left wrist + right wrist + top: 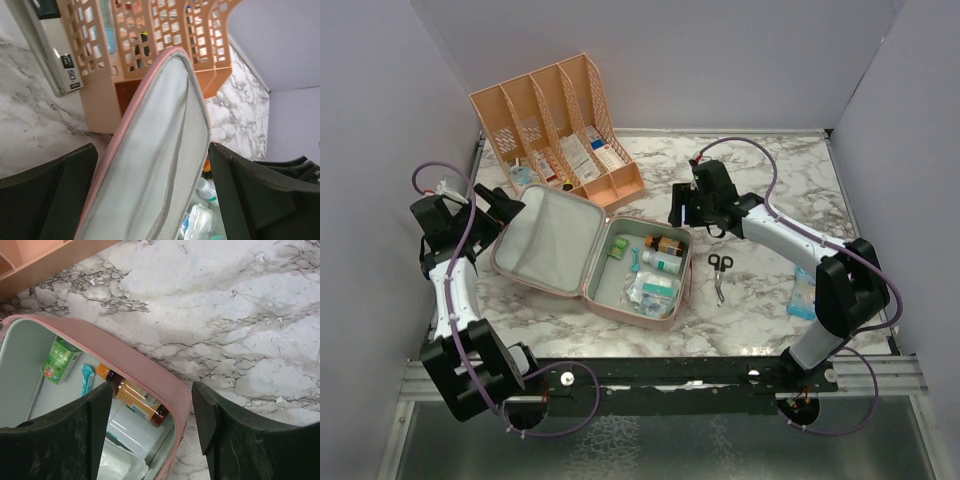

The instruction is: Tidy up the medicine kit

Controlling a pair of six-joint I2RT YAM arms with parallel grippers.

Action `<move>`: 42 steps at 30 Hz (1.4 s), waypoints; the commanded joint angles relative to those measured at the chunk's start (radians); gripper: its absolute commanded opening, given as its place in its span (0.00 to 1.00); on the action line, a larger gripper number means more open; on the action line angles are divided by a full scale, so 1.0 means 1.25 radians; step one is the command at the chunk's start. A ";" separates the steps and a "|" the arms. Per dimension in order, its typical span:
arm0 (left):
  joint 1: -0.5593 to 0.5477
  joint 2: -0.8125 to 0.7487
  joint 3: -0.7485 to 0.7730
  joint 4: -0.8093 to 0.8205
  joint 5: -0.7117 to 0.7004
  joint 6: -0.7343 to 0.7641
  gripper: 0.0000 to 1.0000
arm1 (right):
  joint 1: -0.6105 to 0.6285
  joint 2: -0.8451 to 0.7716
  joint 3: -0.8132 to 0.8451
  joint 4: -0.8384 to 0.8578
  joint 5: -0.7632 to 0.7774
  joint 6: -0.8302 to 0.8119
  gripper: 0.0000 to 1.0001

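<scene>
Left gripper point(150, 170), fingers wide apart, straddles the lid edge of the flat pink zip-up medicine kit point(548, 238), which lies open mid-table beside a peach slotted plastic organizer point(560, 120). Right gripper point(150, 400), also apart, hangs over the kit's far-right rim, with bare marble tabletop point(770, 170) beyond.

A robot lab's test cell: plain lilac-grey panels point(670, 60) wall in a marble-patterned bench point(780, 180), with two robot arms point(455, 290) bolted to a metal rail point(670, 372).

On my bench point(770, 170): open pink medicine kit point(552, 235), stocked; peach desk organizer point(585, 75) behind; scissors point(720, 268), blue packet point(803, 297) to its right.
</scene>
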 commanded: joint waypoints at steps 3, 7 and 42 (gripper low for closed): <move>-0.007 -0.079 0.014 -0.036 0.116 -0.050 0.94 | -0.003 -0.016 0.026 0.009 -0.011 0.000 0.64; -0.036 -0.109 0.016 -0.065 0.126 -0.047 0.89 | -0.003 -0.026 0.033 -0.001 0.002 0.003 0.62; -0.183 -0.111 0.162 -0.195 0.139 0.098 0.21 | -0.199 -0.138 -0.075 -0.055 0.030 0.147 0.58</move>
